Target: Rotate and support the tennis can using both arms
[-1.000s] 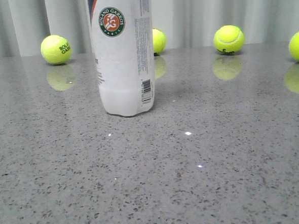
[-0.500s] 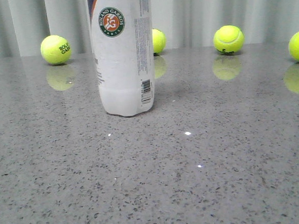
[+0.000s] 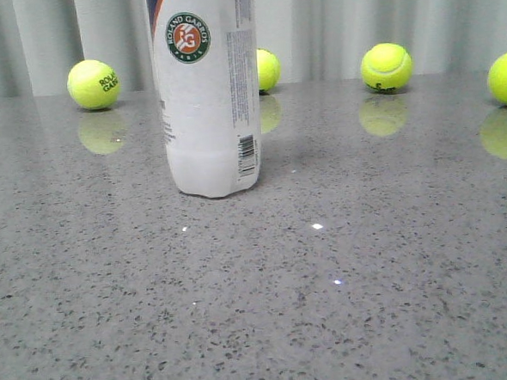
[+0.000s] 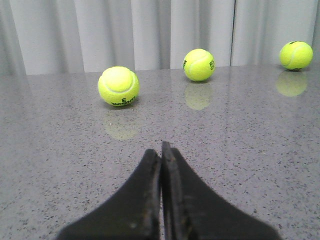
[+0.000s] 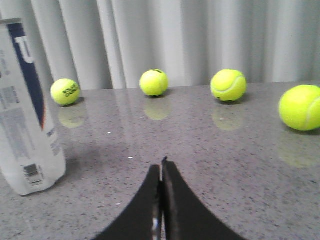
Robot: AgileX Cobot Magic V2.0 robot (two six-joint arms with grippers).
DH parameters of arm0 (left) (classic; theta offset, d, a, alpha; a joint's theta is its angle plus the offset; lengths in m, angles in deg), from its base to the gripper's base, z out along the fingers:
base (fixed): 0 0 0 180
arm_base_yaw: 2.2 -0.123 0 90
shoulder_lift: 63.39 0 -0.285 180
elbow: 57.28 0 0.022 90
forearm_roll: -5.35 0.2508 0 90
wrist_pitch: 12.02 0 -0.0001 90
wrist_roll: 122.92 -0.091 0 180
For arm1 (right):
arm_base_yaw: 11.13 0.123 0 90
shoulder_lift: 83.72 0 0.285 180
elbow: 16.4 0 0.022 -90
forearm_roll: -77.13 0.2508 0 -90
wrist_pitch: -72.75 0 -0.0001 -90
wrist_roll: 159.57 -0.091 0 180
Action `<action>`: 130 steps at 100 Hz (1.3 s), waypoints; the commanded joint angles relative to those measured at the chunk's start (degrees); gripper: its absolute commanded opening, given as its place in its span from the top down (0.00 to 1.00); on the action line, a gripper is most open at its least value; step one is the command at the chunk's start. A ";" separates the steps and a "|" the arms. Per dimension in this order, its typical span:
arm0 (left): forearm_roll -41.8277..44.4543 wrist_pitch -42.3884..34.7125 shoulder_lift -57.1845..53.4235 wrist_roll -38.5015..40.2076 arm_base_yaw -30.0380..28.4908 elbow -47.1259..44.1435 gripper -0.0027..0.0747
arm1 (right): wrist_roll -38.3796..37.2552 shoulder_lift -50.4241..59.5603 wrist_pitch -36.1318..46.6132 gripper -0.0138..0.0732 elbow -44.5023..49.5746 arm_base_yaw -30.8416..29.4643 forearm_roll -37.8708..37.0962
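One tennis can [image 3: 206, 89] stands upright on the grey worktop [image 3: 371, 277], left of centre, four tennis balls [image 3: 385, 67] behind it. Both the left tool [image 4: 161, 150] and right tool [image 5: 161, 167] are closed, empty, well apart from it.

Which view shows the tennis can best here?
The front view: the tennis can stands upright on the table, badge and barcode sharp, top cropped. The right wrist view shows it blurred at the frame's edge; the left wrist view misses it.

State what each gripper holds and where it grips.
Nothing is held. The left gripper and right gripper are shut on nothing; the tennis can stands free.
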 commanded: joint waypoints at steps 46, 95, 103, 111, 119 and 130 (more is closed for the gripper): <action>-0.11 -4.16 -1.96 0.70 -0.07 -2.46 0.99 | 0.16 19.86 -7.81 0.91 3.95 -17.19 -10.13; -0.11 -4.16 -1.96 0.70 -0.07 -2.46 0.99 | -0.48 20.00 -13.37 0.91 3.95 -17.79 -11.09; -0.11 -4.16 -1.96 0.70 -0.07 -2.46 0.99 | -0.48 20.00 -13.37 0.91 3.95 -17.79 -11.09; -0.11 -4.16 -1.96 0.70 -0.07 -2.46 0.99 | -0.48 20.00 -13.37 0.91 3.95 -17.79 -11.09; -0.11 -4.16 -1.96 0.70 -0.07 -2.46 0.99 | -0.48 20.00 -13.37 0.91 3.95 -17.79 -11.09; -0.11 -4.16 -1.96 0.70 -0.07 -2.46 0.99 | -0.48 20.00 -13.37 0.91 3.95 -17.79 -11.09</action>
